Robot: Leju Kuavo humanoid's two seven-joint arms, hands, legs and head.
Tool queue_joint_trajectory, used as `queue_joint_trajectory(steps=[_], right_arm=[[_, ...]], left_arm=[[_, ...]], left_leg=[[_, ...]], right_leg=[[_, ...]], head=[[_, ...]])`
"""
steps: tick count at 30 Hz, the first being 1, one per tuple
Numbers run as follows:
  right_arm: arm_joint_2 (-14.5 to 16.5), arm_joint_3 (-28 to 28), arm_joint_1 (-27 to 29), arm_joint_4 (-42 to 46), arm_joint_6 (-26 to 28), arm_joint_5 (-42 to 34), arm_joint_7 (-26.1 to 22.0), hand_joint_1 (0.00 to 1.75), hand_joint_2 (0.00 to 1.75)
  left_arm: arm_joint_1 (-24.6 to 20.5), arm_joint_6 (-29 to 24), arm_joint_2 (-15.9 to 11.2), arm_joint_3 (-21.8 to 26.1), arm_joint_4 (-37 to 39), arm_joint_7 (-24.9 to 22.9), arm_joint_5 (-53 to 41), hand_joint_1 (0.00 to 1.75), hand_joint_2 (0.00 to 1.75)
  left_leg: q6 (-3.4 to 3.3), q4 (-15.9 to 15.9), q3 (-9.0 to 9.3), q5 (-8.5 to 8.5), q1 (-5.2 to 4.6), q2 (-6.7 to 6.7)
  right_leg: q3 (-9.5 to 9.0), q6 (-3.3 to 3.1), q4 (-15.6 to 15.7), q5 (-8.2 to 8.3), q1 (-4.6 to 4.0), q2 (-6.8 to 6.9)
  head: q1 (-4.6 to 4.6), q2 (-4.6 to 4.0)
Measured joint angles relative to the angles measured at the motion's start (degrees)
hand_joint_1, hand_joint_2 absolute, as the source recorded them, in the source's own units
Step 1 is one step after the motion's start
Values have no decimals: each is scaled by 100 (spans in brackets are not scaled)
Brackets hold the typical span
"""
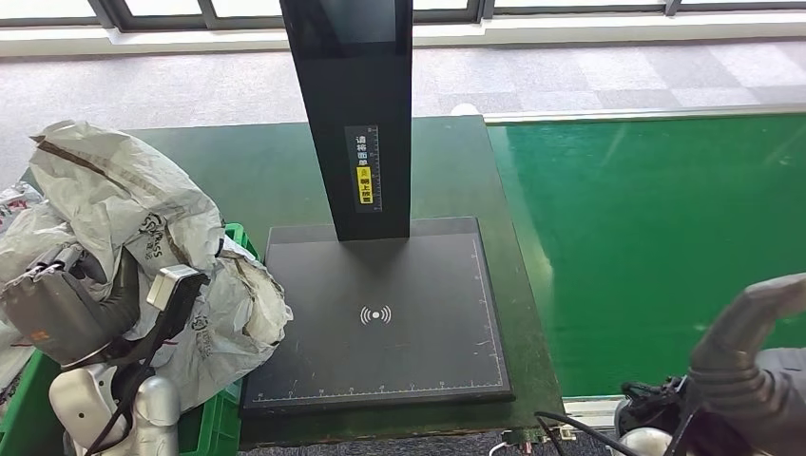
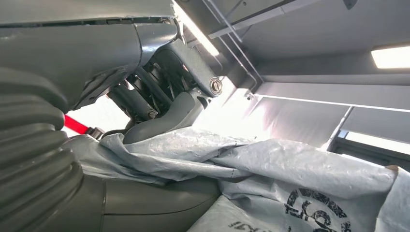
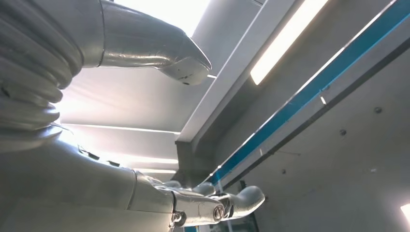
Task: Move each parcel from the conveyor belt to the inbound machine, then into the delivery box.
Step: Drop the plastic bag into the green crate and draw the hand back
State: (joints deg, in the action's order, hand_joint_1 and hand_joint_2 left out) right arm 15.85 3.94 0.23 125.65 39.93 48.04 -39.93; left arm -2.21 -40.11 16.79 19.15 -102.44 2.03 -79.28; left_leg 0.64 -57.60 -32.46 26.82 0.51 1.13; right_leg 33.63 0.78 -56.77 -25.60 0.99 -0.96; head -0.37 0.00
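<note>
Over green crate (image 1: 220, 432), left hand (image 2: 159, 104) grips parcel (image 1: 124, 204); right hand (image 3: 145, 58) fingers apart, upturned.

One grey parcel (image 1: 143, 237) is lying in the left hand (image 1: 67, 304), over one green delivery box (image 1: 223, 418); one inbound machine (image 1: 380, 313) is standing beside it.

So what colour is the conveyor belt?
Bright green. The conveyor belt shows best in the head view, to the right of the black inbound machine.
</note>
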Motion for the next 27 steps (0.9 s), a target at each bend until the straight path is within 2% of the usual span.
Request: queue_joint_trajectory(steps=[27], right_arm=[[2,-116,75,84,0,-20,0,0,175]], left_arm=[[37,0,2,264,191,10,133,175,175]], left_leg=[[0,0,0,0,0,-1]], right_leg=[[-1,0,0,0,0,-1]], head=[[0,0]])
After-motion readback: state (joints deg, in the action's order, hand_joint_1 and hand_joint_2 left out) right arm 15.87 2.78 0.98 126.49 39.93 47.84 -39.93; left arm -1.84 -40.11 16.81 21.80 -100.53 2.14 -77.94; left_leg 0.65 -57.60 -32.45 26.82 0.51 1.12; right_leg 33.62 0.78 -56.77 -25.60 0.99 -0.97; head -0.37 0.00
